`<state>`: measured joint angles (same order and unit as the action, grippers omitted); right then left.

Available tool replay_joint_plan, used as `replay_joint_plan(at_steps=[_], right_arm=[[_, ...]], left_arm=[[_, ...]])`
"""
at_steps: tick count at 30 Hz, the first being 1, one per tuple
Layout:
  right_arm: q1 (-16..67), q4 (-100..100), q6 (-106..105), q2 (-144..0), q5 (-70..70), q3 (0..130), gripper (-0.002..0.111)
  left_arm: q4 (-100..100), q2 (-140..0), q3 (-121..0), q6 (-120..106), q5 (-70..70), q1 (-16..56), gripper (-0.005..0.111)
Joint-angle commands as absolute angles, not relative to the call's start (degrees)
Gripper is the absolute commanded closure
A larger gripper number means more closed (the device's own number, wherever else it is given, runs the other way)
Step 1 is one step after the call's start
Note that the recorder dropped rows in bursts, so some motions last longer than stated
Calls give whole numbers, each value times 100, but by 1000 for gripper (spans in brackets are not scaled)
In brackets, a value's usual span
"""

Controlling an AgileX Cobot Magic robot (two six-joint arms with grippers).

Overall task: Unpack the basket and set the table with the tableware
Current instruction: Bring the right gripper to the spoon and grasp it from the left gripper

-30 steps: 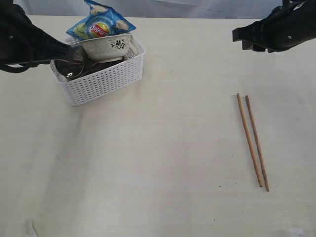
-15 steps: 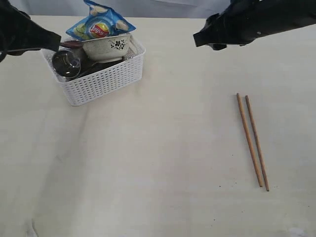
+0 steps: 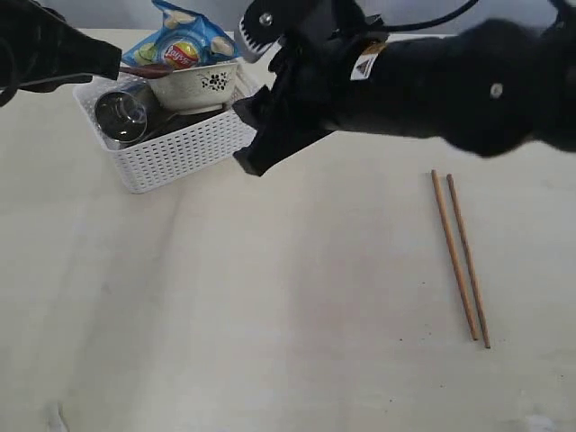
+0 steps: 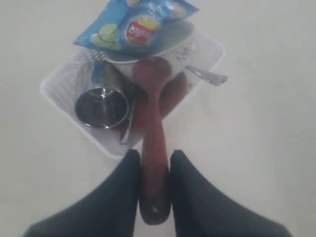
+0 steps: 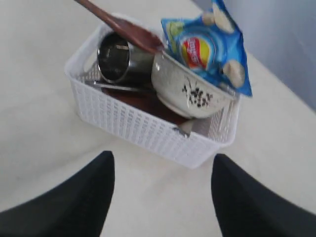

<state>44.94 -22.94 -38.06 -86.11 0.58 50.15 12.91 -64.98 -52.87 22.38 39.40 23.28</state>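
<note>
Left hand [image 4: 154, 157] grips the dark red spoon [image 4: 153, 98] by its handle above the basket [image 3: 184, 148] at the far left of the table [image 3: 270, 315]; right hand [image 5: 160, 168], spread wide and empty, hovers just right of the basket.

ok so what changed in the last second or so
The right gripper swung from the far right across to the white lattice plastic basket, its jaws opening wide. The left gripper, shut on the dark red spoon, rose a little with it. The basket, cream floral bowl, steel cup, blue chip bag and brown wooden chopsticks stayed put.
</note>
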Motion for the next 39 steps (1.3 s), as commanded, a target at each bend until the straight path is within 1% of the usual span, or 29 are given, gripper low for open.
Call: replay_joint_plan(at_steps=[1, 8, 14, 25, 29, 32, 33, 35, 36, 39], right_arm=[[5061, -2290, -4081, -8519, 1666, 4513, 52], [5700, -2252, -4038, -8519, 3105, 3981, 52], [5876, -2071, -4093, -8543, 3856, 3956, 52], [5876, -1774, -4071, -8939, 3869, 3956, 52], [5876, -2132, -3671, -8886, 3772, 3956, 52], [5746, -3401, -3438, -8469, 2967, 3971, 52], [5578, -3546, -3362, -8264, 2377, 3992, 52], [5474, -2826, -3474, -8107, 1892, 3999, 52], [5474, -2514, -3530, -8080, 1892, 3989, 52], [5551, -1551, -3556, -8216, 2735, 3989, 52]], left_arm=[[956, -6465, -5319, 2094, 3882, 2354, 107], [374, -6465, -5319, 1909, 3526, 2354, 107], [-186, -6465, -5319, 1686, 3463, 2354, 107], [-890, -6465, -5319, 1425, 3243, 2354, 107], [-890, -6465, -5319, 1084, 3176, 2354, 107], [-890, -6465, -5308, 764, 3070, 2354, 107], [-890, -6465, -5308, 764, 3027, 2354, 107], [-990, -6465, -5308, 789, 3003, 2354, 107], [-1038, -6465, -5308, 828, 3035, 2354, 107], [-1256, -6465, -5308, 913, 3050, 2354, 107]])
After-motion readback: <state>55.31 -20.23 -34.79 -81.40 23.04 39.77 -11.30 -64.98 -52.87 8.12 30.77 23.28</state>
